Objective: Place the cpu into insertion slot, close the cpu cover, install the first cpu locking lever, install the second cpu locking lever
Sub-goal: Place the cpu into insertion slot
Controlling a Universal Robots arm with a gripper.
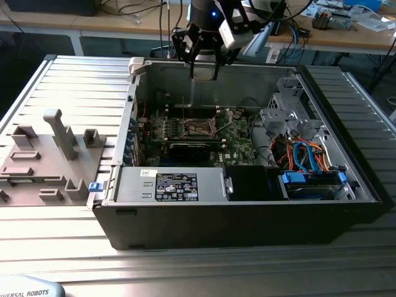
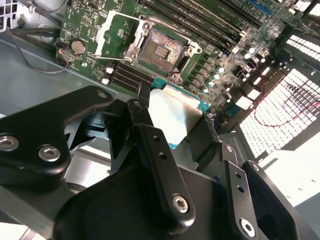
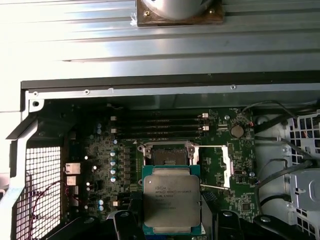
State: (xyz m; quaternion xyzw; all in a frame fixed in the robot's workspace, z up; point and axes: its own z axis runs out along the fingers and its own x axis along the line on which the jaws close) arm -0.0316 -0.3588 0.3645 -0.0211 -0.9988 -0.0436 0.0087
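Gripping the cpu (image 3: 172, 202) by two opposite edges, my pincer (image 1: 203, 69) hangs over the far side of the open case (image 1: 247, 210), well above the motherboard (image 1: 238, 139). The slot (image 3: 167, 156) lies bare, with the cover (image 3: 229, 167) swung open beside it. At the exterior view's left a grey fixture tray (image 1: 43, 161) rests on the tabletop (image 1: 185, 272).

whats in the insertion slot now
Only its bare contact grid: the insertion slot is empty. The cpu, held in the gripper, hides one edge in the first wrist view.
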